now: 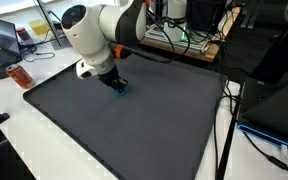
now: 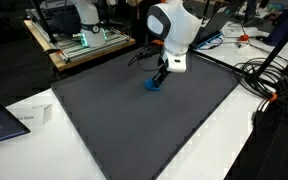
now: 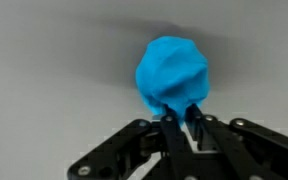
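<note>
Pinching is shown in the wrist view: the crumpled bright blue lump (image 3: 172, 70) of soft material is gripped at its lower edge by the black gripper (image 3: 182, 112). The jaws are drawn narrow, with only a thin fold of blue caught between them. In both exterior views the lump (image 1: 122, 89) (image 2: 153, 85) is seen directly under the gripper (image 1: 117, 84) (image 2: 160, 78), low over the large dark grey mat (image 1: 134, 130) (image 2: 134, 125) and towards its far side. Whether the lump touches the mat cannot be told. A small orange-red object (image 1: 20, 76) is seen on the white table (image 1: 24, 135), well apart from the gripper.
</note>
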Robot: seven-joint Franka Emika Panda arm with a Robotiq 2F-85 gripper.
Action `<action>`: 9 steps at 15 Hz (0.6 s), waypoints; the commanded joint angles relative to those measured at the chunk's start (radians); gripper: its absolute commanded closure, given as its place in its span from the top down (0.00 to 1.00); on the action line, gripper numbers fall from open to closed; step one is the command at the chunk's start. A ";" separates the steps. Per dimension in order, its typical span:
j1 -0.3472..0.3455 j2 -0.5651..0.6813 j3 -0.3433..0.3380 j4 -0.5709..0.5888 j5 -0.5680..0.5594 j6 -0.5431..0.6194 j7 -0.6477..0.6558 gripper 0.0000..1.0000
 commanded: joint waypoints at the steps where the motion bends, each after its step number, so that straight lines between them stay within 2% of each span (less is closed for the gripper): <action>1: 0.014 0.005 -0.008 0.016 -0.025 -0.041 0.019 0.50; 7: 0.017 -0.046 -0.004 0.001 -0.020 -0.069 0.025 0.93; 9: 0.022 -0.060 -0.008 0.002 -0.024 -0.074 0.035 1.00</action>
